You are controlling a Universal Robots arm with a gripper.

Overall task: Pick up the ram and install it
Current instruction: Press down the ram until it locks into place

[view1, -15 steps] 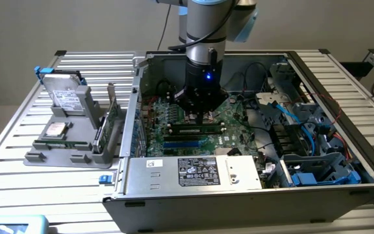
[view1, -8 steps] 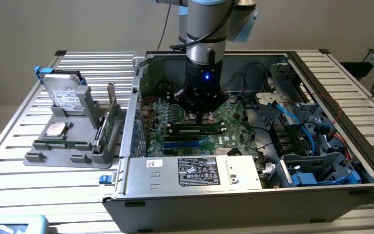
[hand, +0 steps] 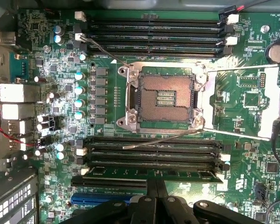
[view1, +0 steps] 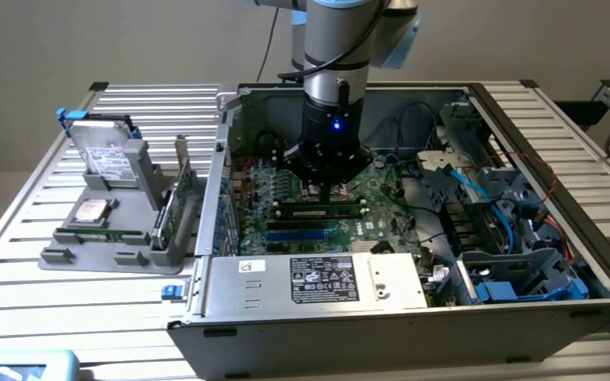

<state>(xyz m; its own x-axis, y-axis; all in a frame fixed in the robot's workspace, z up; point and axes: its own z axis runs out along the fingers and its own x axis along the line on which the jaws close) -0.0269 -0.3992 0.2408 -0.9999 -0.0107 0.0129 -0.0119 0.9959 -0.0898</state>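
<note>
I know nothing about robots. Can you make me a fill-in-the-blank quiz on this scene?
The gripper is inside the open computer case, above its ___ motherboard.
The processor socket has ___ chip in it.
The ram lies along the slot nearest the ___.
The hard drive stands in a gray holder on the exterior view's ___.
Missing words: green; no; gripper; left

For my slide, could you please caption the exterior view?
The arm's gripper lowered inside the open computer case, at a ram stick on the motherboard.

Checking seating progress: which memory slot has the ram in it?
The slot nearest the pincer: the ram stands in it, chips showing; the other slots lie bare.
</note>
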